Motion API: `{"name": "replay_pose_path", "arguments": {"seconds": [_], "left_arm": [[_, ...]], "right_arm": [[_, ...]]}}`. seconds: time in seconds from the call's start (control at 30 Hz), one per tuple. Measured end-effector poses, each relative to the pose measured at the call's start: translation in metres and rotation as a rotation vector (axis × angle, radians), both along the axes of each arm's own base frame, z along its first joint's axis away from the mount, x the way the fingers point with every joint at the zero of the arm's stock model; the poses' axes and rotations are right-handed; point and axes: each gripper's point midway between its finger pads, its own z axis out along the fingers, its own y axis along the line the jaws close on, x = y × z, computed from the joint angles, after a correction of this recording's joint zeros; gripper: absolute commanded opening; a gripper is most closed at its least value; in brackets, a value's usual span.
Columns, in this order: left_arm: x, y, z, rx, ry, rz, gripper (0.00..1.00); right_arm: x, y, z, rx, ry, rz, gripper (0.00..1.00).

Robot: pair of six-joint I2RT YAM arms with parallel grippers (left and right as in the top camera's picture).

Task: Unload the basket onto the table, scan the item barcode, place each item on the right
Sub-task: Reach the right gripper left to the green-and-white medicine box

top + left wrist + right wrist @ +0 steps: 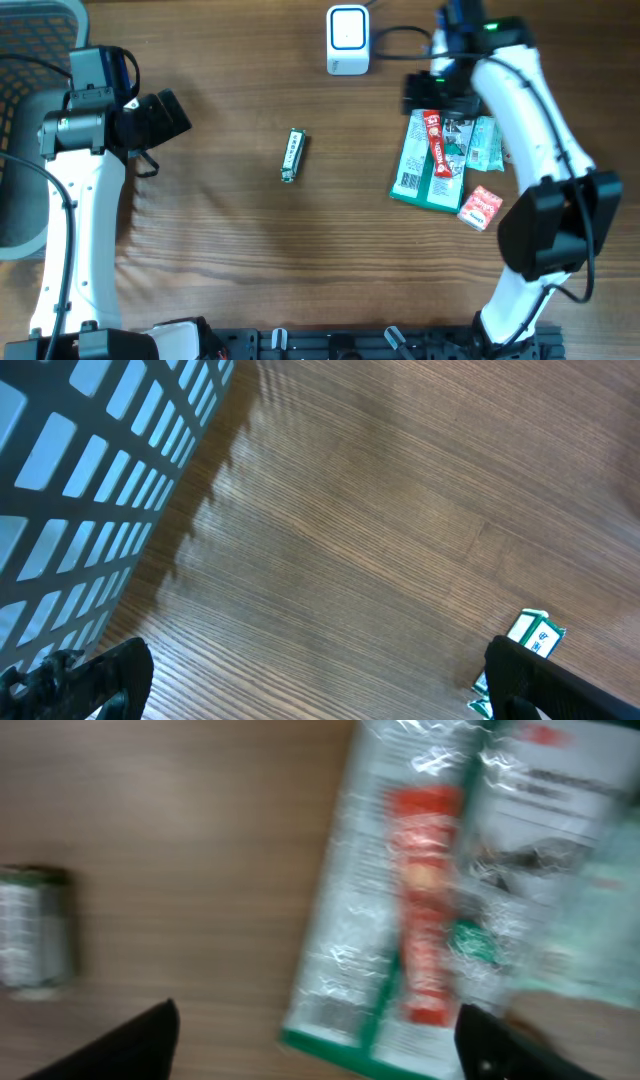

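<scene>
The wooden table [220, 250] carries everything, w/ a grey mesh basket [30, 40] at its far-left corner, prob. a drop bin. The right arm [530, 110] reaches over the far-right side so its cam looks down on a pile. The right gripper [315, 1020] hovers above that pile, jaws spread wide, holding nothing. The left arm [75, 200] sits at the left edge, out of the way, and the left gripper [318, 660] is also gaping and empty over bare wood. The biggest pkt, a green-and-white pouch [420, 170], lies flat as the pile's base. A clear crinkly packet [480, 140] overlaps its right side and a red sachet [437, 140] lies lengthwise on top. The white scanner [347, 40] stands far-centre, where either arm should be able to reach it. A red-and-white box [481, 207] sits at the pile's near-right corner. The item most likely due for scanning, a small green pack [292, 155], lies alone mid-table btwn the arms, near-left of the scanner. Count: 2 arms, 1 scanner, 1 basket, 5 goods (4 at right, 1 apart).
</scene>
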Motion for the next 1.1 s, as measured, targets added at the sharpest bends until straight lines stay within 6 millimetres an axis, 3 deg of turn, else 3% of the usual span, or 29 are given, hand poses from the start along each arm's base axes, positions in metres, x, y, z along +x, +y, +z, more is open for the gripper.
{"name": "replay_pose_path", "arguments": {"seconds": [0.07, 0.17, 0.27, 0.33, 0.5, 0.73, 0.9, 1.0, 1.1], "left_arm": [[0.0, 0.0, 0.0, 0.0, 0.0, 0.0, 1.0], [0.0, 0.0, 0.0, 0.0, 0.0, 0.0, 1.0], [0.0, 0.0, 0.0, 0.0, 0.0, 0.0, 1.0], [0.0, 0.0, 0.0, 0.0, 0.0, 0.0, 1.0], [0.0, 0.0, 0.0, 0.0, 0.0, 0.0, 1.0], [0.0, 0.0, 0.0, 0.0, 0.0, 0.0, 1.0], [0.0, 0.0, 0.0, 0.0, 0.0, 0.0, 1.0], [0.0, 0.0, 0.0, 0.0, 0.0, 0.0, 1.0], [0.0, 0.0, 0.0, 0.0, 0.0, 0.0, 1.0]], "right_arm": [[0.009, 0.045, 0.01, 0.078, -0.078, 0.033, 1.0], [0.009, 0.117, 0.019, 0.217, -0.146, 0.086, 0.65], [-0.007, 0.172, 0.018, 0.299, -0.153, 0.117, 0.63], [-0.025, 0.191, 0.008, 0.291, -0.114, 0.09, 0.63], [-0.051, 0.216, -0.032, 0.15, -0.106, -0.004, 0.63], [-0.064, 0.258, -0.085, 0.069, -0.165, -0.008, 0.64], [-0.069, 0.253, -0.117, -0.025, -0.173, -0.029, 0.64], [-0.061, 0.245, -0.119, -0.05, -0.192, -0.054, 0.63], [-0.057, 0.239, -0.119, -0.063, -0.198, -0.07, 0.56]]}}
